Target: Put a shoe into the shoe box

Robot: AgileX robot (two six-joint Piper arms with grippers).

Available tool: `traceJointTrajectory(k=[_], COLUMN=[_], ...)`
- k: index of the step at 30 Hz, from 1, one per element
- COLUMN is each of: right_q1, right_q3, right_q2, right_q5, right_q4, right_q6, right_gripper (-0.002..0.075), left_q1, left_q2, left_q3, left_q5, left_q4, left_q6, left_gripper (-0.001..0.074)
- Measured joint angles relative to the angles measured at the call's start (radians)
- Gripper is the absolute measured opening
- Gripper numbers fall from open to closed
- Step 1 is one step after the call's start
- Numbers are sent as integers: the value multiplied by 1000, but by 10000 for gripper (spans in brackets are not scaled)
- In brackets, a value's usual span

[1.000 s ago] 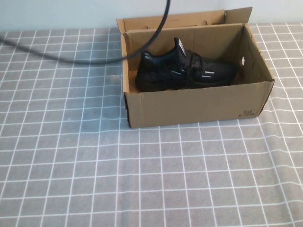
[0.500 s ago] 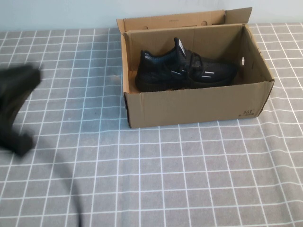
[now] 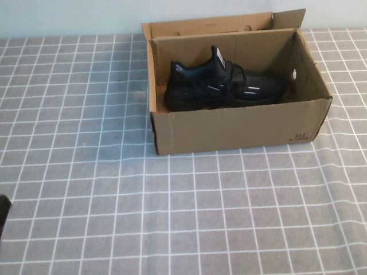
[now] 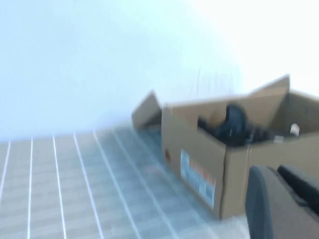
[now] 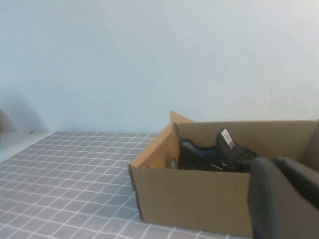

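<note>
Shoe [image 3: 225,87] lying inside the shoe box [image 3: 235,129], left gripper [image 4: 279,204] pulled back well clear since a moment ago, right gripper [image 5: 281,199] likewise apart, both blurred, jaw states perhaps unreadable.

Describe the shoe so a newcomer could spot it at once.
On the grey checked tablecloth stands an open brown shoe box. Inside it lies the shoe, all black with short white dashes, the only thing in the box.
</note>
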Motion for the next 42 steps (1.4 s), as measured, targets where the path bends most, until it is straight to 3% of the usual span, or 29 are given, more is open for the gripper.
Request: traceJointTrajectory(k=[5,14,28,37,42], right_q1=[0,0,-5,-301,-376], right_q3=[151,297,357,357,357], right_q2=[11,13,13,-18,-20], right_q5=[-153,-185,16,-21,23], right_q4=[0,3,4,-28,-33], right_q6=[0,0,0,-2,-43], right_gripper=[-16,-16,-16,-16,-16], left_q1=[0,0,0,0,0], left_q2=[-2,-2,-2,-2,-4], left_q3=[110,208,208,208,208], left_q5=[-25,-18,81,84,87], left_q4=[-2,-4,-4,-4,-4], left_q6=[0,0,0,0,0], left_gripper=[-1,-1,-1,-1,-1])
